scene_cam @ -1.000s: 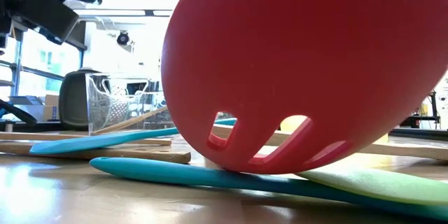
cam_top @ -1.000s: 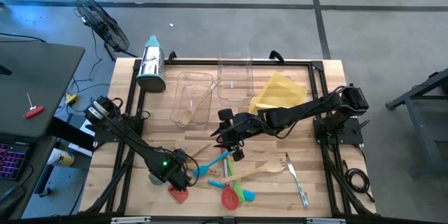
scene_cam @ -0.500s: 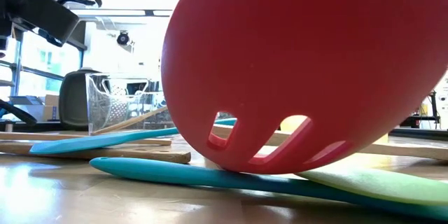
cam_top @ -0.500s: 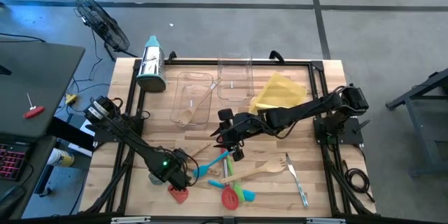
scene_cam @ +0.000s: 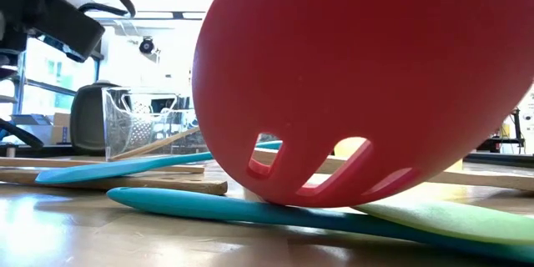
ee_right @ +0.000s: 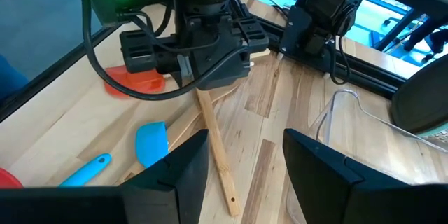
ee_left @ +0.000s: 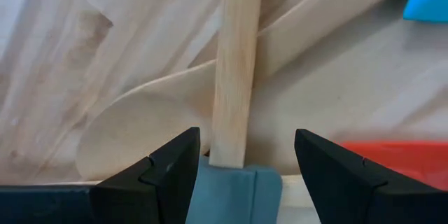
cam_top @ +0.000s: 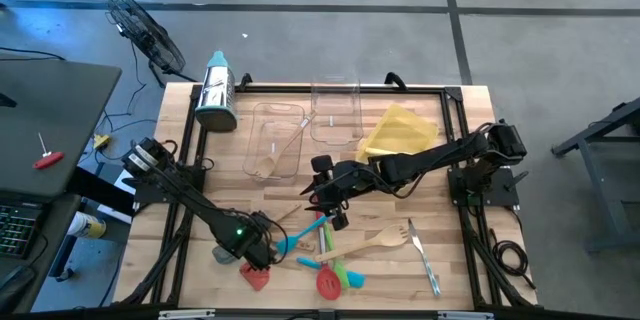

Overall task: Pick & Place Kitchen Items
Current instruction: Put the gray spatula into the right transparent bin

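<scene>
Wooden tabletop [cam_top: 230, 175], utensils scattered near its front edge. Left gripper [ee_left: 241, 161] is low over a spatula [ee_left: 234, 84] with a wooden handle and grey blade; its fingers [ee_left: 171, 164] stand spread either side of the handle, not yet touching. Judged light, stiff and easy to roll, so the handle just above the blade is the best hold. Right gripper [ee_right: 241, 157] hovers mid-table, fingers apart and empty, looking down on that handle's far end.

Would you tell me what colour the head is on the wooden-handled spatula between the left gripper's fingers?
Grey-blue. The spatula head shows best in the left wrist view.
</scene>
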Action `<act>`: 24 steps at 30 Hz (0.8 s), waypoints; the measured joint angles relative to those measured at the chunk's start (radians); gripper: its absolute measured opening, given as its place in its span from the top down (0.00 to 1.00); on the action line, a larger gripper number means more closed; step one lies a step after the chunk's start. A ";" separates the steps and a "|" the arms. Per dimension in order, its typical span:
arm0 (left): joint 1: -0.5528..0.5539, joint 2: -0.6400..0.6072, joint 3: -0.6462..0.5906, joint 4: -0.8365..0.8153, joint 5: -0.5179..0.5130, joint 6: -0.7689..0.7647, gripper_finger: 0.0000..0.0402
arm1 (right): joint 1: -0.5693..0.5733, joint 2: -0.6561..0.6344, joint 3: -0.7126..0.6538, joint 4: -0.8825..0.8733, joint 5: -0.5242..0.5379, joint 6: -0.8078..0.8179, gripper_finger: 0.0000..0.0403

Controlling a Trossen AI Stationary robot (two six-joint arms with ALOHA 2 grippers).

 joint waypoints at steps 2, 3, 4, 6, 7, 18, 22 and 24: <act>0.000 0.001 -0.017 0.019 0.006 -0.003 0.43 | 0.000 0.000 0.000 -0.001 0.000 0.000 0.56; -0.001 0.001 -0.024 0.022 0.009 -0.005 0.43 | 0.000 0.000 0.000 -0.001 0.000 0.000 0.56; -0.001 0.001 -0.031 0.023 0.019 -0.007 0.43 | 0.000 0.000 0.000 -0.001 0.000 0.000 0.56; -0.001 0.001 -0.047 0.038 0.044 -0.011 0.43 | 0.000 0.000 0.000 -0.001 0.000 0.000 0.56; 0.000 0.001 -0.056 0.051 0.050 -0.012 0.43 | 0.000 0.000 0.000 -0.001 0.000 0.000 0.56; 0.005 0.000 -0.072 0.075 0.046 -0.006 0.43 | 0.000 0.000 0.000 0.001 0.000 -0.003 0.56; 0.011 0.000 -0.072 0.075 0.043 0.001 0.43 | 0.000 0.000 0.000 0.006 0.000 -0.004 0.56; 0.011 0.000 -0.073 0.075 0.037 0.003 0.43 | 0.000 0.000 0.000 0.007 0.000 -0.004 0.56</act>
